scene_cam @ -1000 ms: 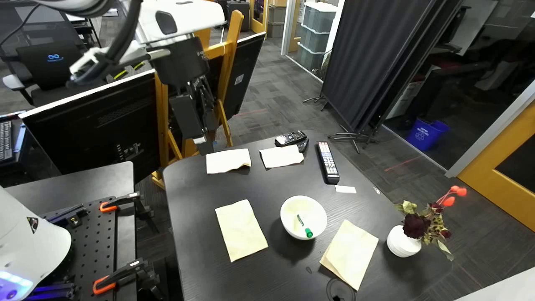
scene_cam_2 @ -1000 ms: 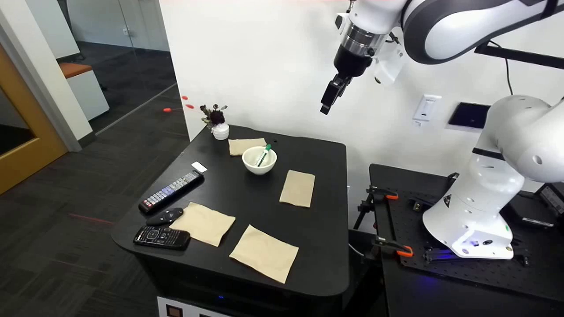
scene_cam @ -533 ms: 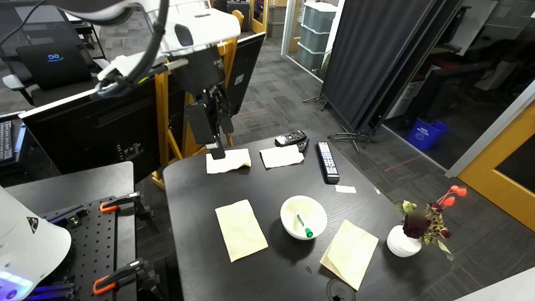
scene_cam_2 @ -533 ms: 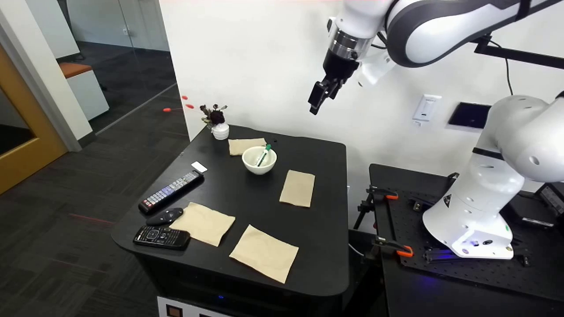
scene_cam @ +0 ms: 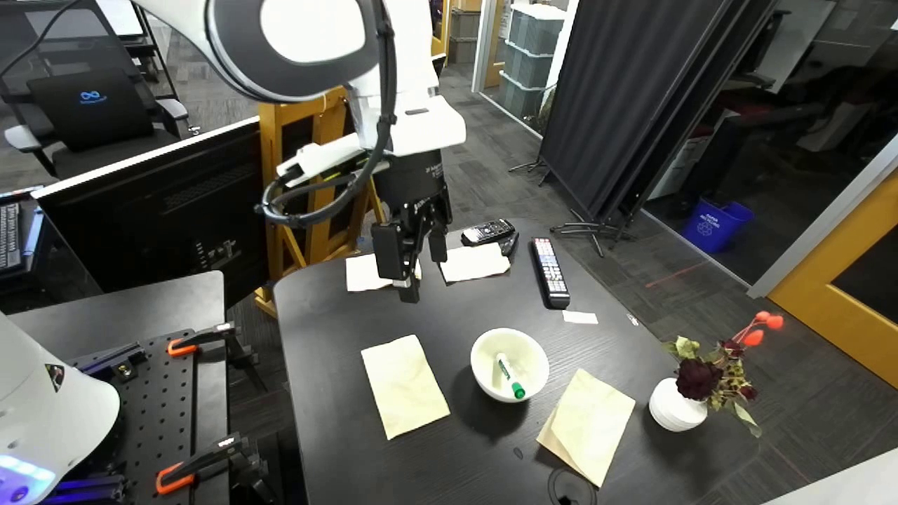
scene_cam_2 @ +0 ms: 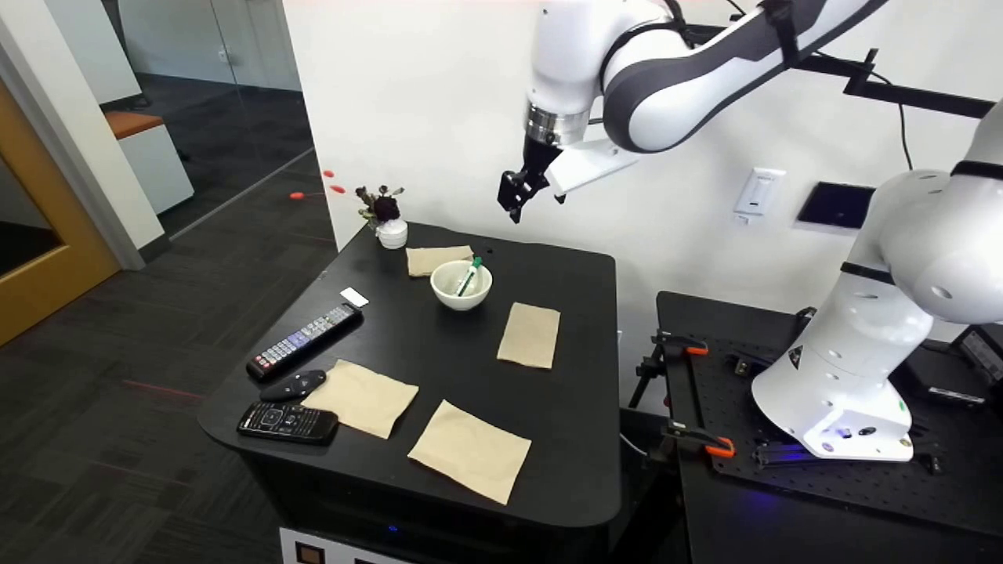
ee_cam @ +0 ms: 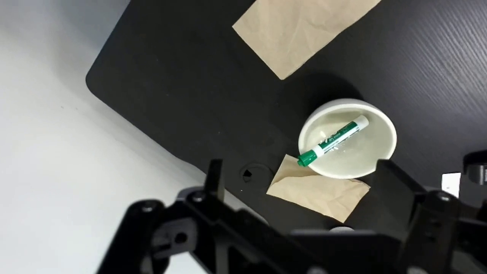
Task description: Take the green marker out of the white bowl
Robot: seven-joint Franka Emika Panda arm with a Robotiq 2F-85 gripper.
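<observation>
The white bowl [scene_cam: 531, 356] stands upright on the black table; it also shows in an exterior view [scene_cam_2: 461, 303] and in the wrist view [ee_cam: 367, 150]. The green marker [scene_cam: 510, 376] lies slanted inside it, green cap resting on the rim and white end down in the bowl. It shows in an exterior view [scene_cam_2: 468, 279] and clearly in the wrist view [ee_cam: 338, 139]. My gripper [scene_cam: 423, 277] is open and empty, above the table and apart from the bowl, also in an exterior view [scene_cam_2: 537, 208]. In the wrist view its fingers [ee_cam: 300, 167] are wide apart, below the bowl in the picture.
Tan paper pieces [scene_cam: 405, 387] lie on the table, one close beside the bowl [scene_cam_2: 423, 261]. A white pot with red flowers [scene_cam: 677, 407] stands near the table edge. Several remotes, including a long black one [scene_cam_2: 304, 341], lie at another edge. A white wall [scene_cam_2: 470, 141] stands behind the table.
My arm and gripper have moved down and closer to the bowl, rightward in an exterior view and leftward in another, and the wrist has tilted. The bowl and the marker have not moved.
</observation>
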